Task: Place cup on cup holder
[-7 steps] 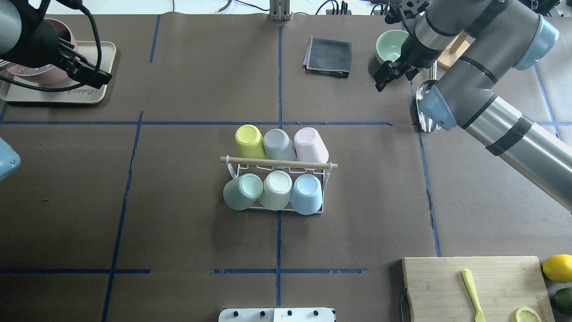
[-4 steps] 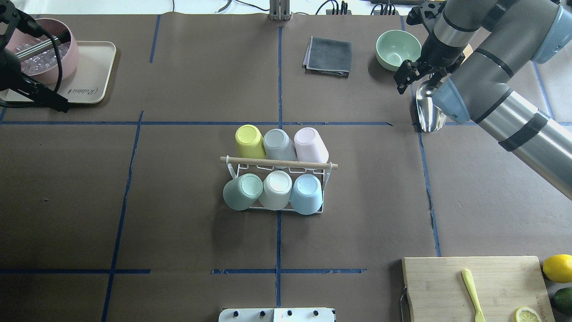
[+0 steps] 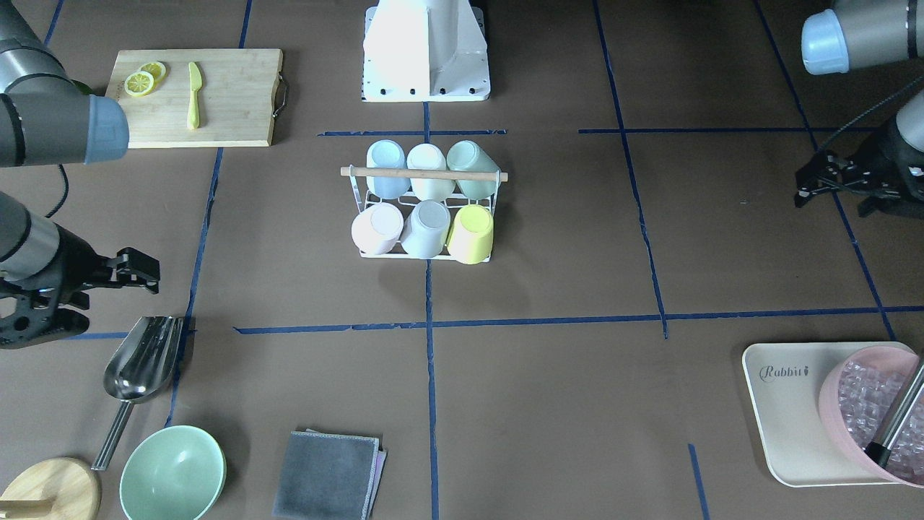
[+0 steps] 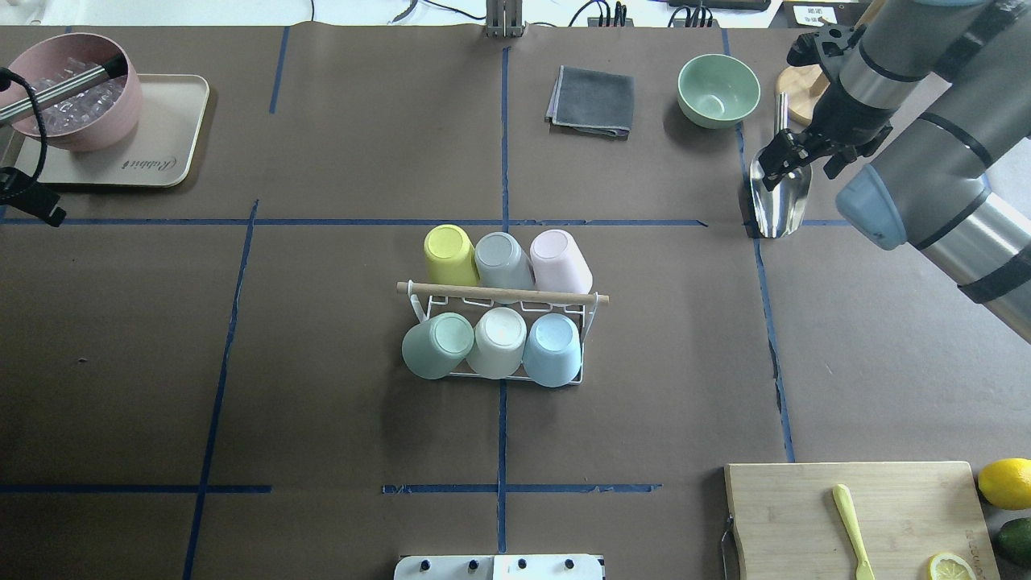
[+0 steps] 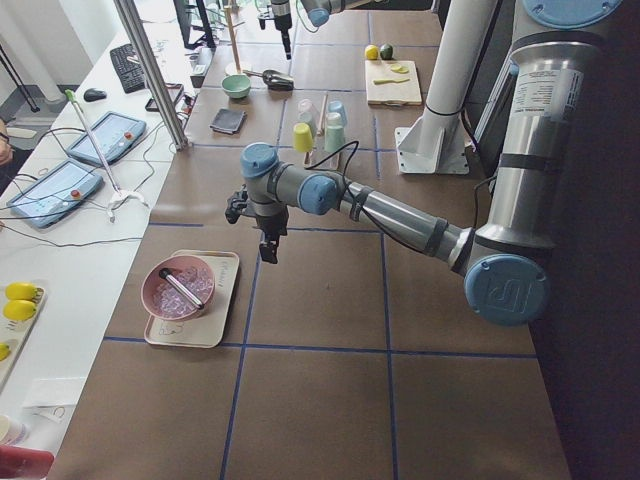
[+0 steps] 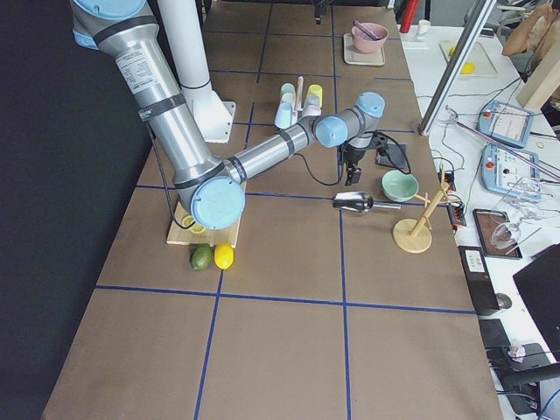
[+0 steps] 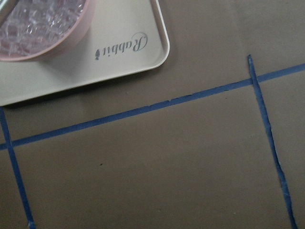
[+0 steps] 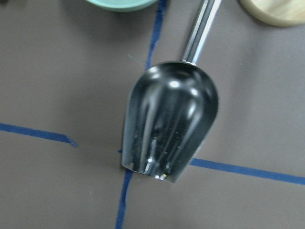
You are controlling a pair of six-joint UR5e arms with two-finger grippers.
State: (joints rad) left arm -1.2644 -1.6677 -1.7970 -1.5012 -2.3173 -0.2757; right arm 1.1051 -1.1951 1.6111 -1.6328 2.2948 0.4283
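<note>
The white wire cup holder (image 4: 501, 293) with a wooden rod handle stands at the table's middle and also shows in the front view (image 3: 424, 174). Six cups sit upside down on its prongs: yellow (image 4: 448, 251), grey (image 4: 501, 256) and pink (image 4: 557, 258) in the far row, green (image 4: 439, 345), white (image 4: 498, 342) and blue (image 4: 553, 348) in the near row. My left gripper (image 3: 805, 184) is far to the left, near the tray, open and empty. My right gripper (image 4: 793, 157) is open and empty above a metal scoop (image 4: 778, 193), far right of the holder.
A beige tray (image 4: 161, 161) with a pink bowl of ice (image 4: 76, 89) is far left. A grey cloth (image 4: 592, 101), a green bowl (image 4: 717, 79) and a wooden stand (image 4: 797, 80) are at the back. A cutting board (image 4: 805, 515) with a yellow knife is near right.
Both arms have drawn outward from the middle. The left gripper moved to the table's left edge. The right gripper moved right, over the scoop. The cups and holder have not moved.
</note>
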